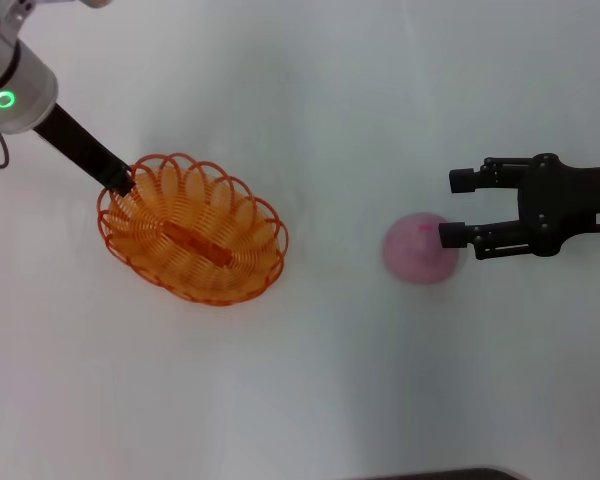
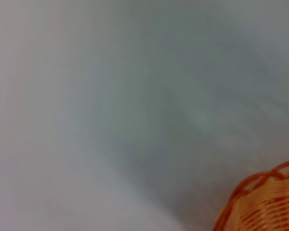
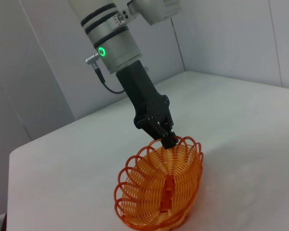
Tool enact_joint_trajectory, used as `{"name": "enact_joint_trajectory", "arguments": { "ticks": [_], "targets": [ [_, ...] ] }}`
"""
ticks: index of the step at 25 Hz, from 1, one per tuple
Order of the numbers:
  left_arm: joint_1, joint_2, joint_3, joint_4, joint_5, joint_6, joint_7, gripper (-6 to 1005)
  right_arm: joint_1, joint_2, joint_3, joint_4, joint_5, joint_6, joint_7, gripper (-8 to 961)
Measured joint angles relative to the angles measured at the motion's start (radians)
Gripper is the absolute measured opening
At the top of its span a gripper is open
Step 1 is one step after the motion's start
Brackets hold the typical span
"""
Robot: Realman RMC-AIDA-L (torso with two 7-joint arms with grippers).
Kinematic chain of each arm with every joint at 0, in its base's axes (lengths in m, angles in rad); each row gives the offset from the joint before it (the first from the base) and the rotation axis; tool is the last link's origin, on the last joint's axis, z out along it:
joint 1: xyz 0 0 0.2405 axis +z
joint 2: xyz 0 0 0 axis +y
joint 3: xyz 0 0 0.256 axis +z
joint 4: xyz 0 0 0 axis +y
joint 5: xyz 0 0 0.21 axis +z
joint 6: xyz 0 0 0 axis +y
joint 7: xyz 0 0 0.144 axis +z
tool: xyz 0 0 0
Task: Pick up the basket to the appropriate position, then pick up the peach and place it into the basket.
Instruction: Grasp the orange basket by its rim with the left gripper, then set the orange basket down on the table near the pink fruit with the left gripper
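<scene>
Left gripper (image 3: 167, 139) pinches the basket (image 1: 192, 230) rim; head view alone shows right gripper (image 1: 454, 208) gaping by the peach (image 1: 418, 248).

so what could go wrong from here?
The left claw pinches only the looped rim of the basket, so the light basket could tilt or slip when moved. The right claw is open with one finger over the peach; the round fruit might roll away on the table.
</scene>
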Motion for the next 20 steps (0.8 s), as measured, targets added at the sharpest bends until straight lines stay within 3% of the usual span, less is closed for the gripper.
{"name": "enact_joint_trajectory", "arguments": {
  "ticks": [6, 10, 20],
  "targets": [
    [0.002, 0.006, -0.169, 0.065, -0.008, 0.110, 0.009, 65, -0.002, 0.000, 0.000, 0.001, 0.000, 0.000, 0.000, 854],
    [0.027, 0.003, -0.232, 0.152, -0.027, 0.179, -0.007, 55, -0.003, 0.000, 0.000, 0.001, 0.000, 0.000, 0.000, 855],
    [0.054, 0.017, -0.467, 0.164, -0.056, 0.211, -0.064, 39, 0.003, 0.000, 0.000, 0.001, 0.000, -0.001, 0.000, 855]
  ]
}}
